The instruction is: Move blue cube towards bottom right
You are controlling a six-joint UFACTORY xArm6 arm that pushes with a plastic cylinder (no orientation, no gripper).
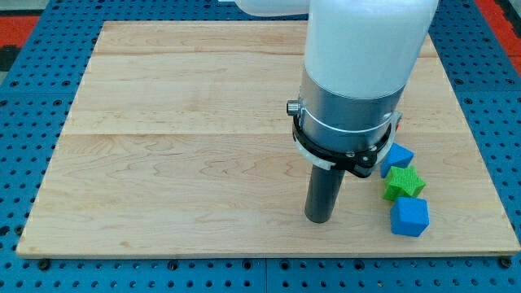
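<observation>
A blue cube [409,216] sits near the board's bottom right corner. A green star-shaped block [404,183] lies just above it, touching or nearly touching. Another blue block [397,156] lies above the green one, partly hidden by the arm. A sliver of a red block [398,123] shows at the arm's right edge. My tip [318,220] rests on the board to the left of the blue cube, about a hundred pixels away, touching no block.
The wooden board [179,146] lies on a blue perforated table [32,98]. The arm's white and grey body [358,73] covers the upper right of the board. The board's bottom edge runs just below the blue cube.
</observation>
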